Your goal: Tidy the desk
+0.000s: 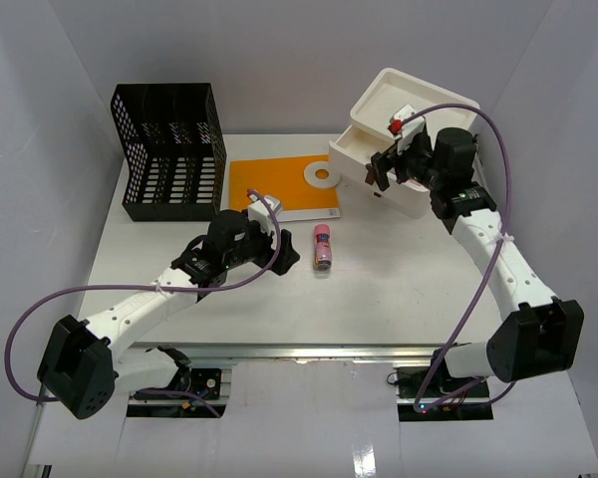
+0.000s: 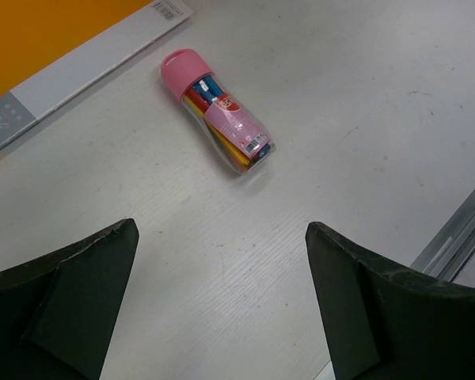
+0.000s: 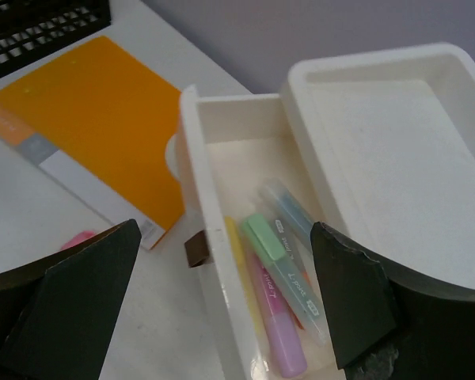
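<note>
Partly done, by the look: highlighters in the open drawer at far right of the counter. Left lying mid-counter: pen tube, folder. Right gripper over the drawer, left gripper near the tube, both wide open and empty.

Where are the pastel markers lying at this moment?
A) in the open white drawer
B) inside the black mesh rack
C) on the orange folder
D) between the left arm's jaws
A: the right wrist view shows the pastel markers lying side by side inside the pulled-out white drawer.
</note>
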